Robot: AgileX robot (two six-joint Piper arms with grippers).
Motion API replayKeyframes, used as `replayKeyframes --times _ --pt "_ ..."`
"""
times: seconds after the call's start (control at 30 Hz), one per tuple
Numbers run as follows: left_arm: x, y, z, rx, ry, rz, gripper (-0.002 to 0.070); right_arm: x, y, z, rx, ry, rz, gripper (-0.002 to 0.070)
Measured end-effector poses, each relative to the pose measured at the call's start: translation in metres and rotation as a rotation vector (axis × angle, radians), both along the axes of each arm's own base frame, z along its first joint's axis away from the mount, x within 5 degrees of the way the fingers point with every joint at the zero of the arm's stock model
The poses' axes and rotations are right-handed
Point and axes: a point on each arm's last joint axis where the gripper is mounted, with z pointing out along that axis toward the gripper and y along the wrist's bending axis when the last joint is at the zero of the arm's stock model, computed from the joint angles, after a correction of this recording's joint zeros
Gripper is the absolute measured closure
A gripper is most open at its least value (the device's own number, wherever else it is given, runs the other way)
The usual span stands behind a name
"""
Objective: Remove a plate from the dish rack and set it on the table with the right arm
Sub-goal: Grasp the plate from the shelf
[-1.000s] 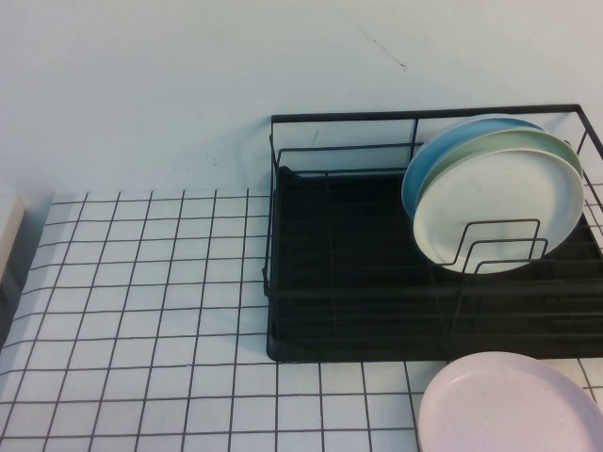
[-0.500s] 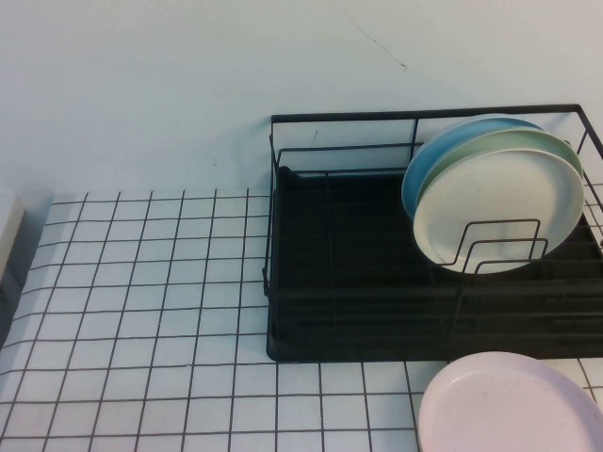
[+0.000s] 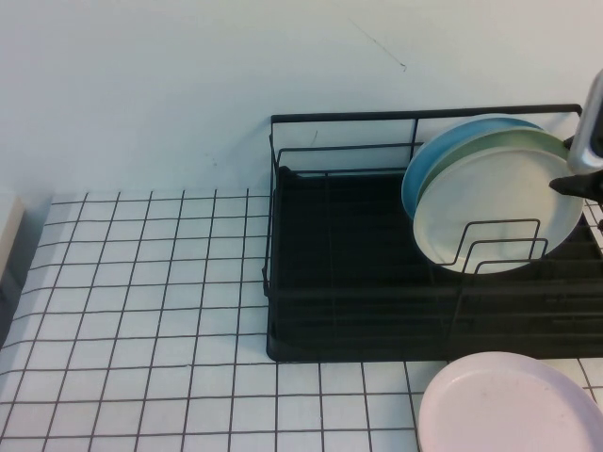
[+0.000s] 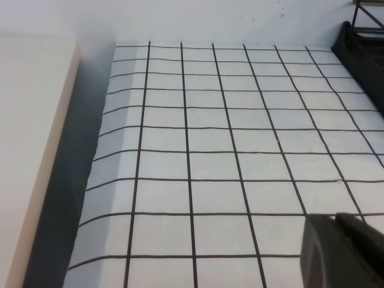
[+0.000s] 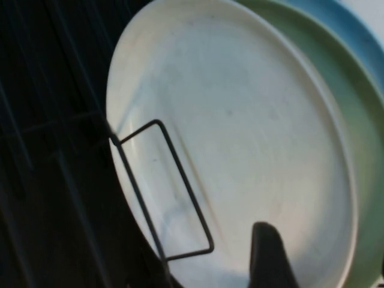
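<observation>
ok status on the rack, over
Right end effector at white plate rim, no grasp visible. Left end effector parked over table. Plate upright in dish rack, wire loop in front.

Right claw [image 3: 586, 179] edge-cropped, grip unclear

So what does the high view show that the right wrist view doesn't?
Only the high view shows the pink plate lying on the table, the whole dish rack and the right gripper at the white plate's edge. Only the right wrist view shows the plate's face close up behind a wire loop. Both show white, green and blue plates stacked. The left gripper appears in neither.
</observation>
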Motion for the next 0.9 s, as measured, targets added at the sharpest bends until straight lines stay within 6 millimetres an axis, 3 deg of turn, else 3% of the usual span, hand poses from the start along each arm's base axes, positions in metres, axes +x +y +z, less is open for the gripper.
replayKeyframes --times 0.37,0.5,0.57,0.6,0.77,0.9 --pt "0.0 0.0 0.0 0.004 0.0 -0.001 0.0678 0.036 0.003 -0.029 0.044 0.042 -0.004 0.0321" --pt "0.0 0.0 0.0 0.004 0.0 -0.001 0.0678 0.04 0.004 -0.037 0.061 0.056 -0.014 0.0432" --pt "0.0 0.0 0.0 0.004 0.0 -0.001 0.0678 0.04 0.004 -0.037 0.063 0.055 -0.014 0.0549" --pt "0.0 0.0 0.0 0.004 0.0 -0.001 0.0678 0.04 0.004 -0.037 0.059 0.053 -0.01 0.0568" --pt "0.0 0.0 0.0 0.004 0.0 -0.001 0.0678 0.038 0.005 -0.036 0.057 0.055 0.011 0.0568" --pt "0.0 0.0 0.0 0.004 0.0 -0.001 0.0678 0.031 0.006 -0.017 0.066 0.013 0.019 0.0568"
